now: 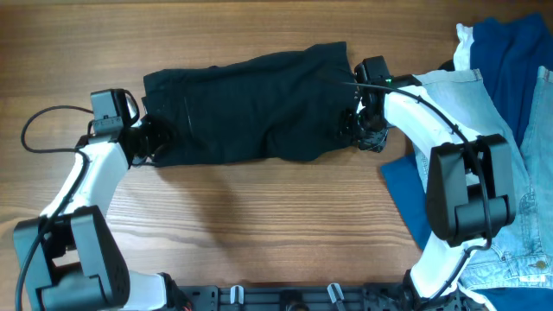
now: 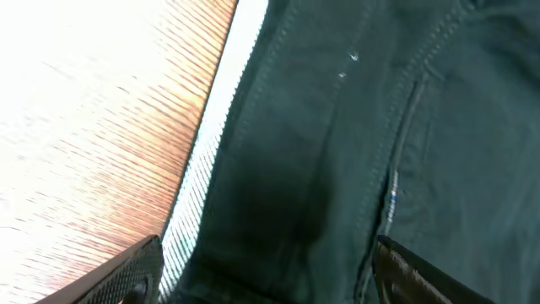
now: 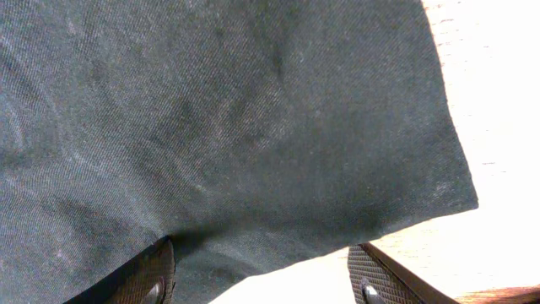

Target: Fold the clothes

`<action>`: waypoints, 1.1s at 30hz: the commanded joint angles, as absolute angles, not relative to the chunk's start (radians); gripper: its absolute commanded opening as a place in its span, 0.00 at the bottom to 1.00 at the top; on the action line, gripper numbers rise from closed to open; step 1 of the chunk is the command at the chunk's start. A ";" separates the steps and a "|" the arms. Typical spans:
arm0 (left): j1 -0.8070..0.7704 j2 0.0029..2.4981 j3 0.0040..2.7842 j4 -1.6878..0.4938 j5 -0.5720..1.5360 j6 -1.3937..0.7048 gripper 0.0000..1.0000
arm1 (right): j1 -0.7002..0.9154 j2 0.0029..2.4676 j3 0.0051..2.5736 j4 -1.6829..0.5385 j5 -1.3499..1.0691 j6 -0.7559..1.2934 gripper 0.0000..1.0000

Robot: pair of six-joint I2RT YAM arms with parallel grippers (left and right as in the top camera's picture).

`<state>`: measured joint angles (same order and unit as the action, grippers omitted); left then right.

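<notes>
The black shorts (image 1: 251, 104) lie spread flat across the middle of the wooden table. My left gripper (image 1: 152, 142) is at their left end. In the left wrist view its jaws (image 2: 270, 274) are open, with the seamed black cloth (image 2: 337, 127) and its edge between the fingers. My right gripper (image 1: 363, 128) is at their right end. In the right wrist view its jaws (image 3: 261, 283) are open and straddle the hem of the black cloth (image 3: 211, 110). No white tag shows.
Light-blue denim jeans (image 1: 471, 108) and dark blue cloth (image 1: 510, 47) are piled at the right edge, under and behind the right arm. More blue cloth (image 1: 406, 186) lies by that arm's base. A black cable (image 1: 39, 121) loops at the left.
</notes>
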<state>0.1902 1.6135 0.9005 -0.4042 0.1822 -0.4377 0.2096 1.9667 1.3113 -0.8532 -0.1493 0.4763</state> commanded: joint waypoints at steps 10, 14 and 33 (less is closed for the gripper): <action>0.181 1.691 0.901 -0.260 0.155 -0.426 0.57 | 0.216 1.985 1.314 -0.859 -0.159 0.472 0.66; 0.181 1.691 0.901 -0.270 0.159 -0.426 0.34 | 0.216 1.985 1.314 -0.860 -0.159 0.472 0.66; 0.181 1.713 0.900 -0.277 0.145 -0.422 0.49 | 0.216 1.985 1.314 -0.870 -0.159 0.474 0.66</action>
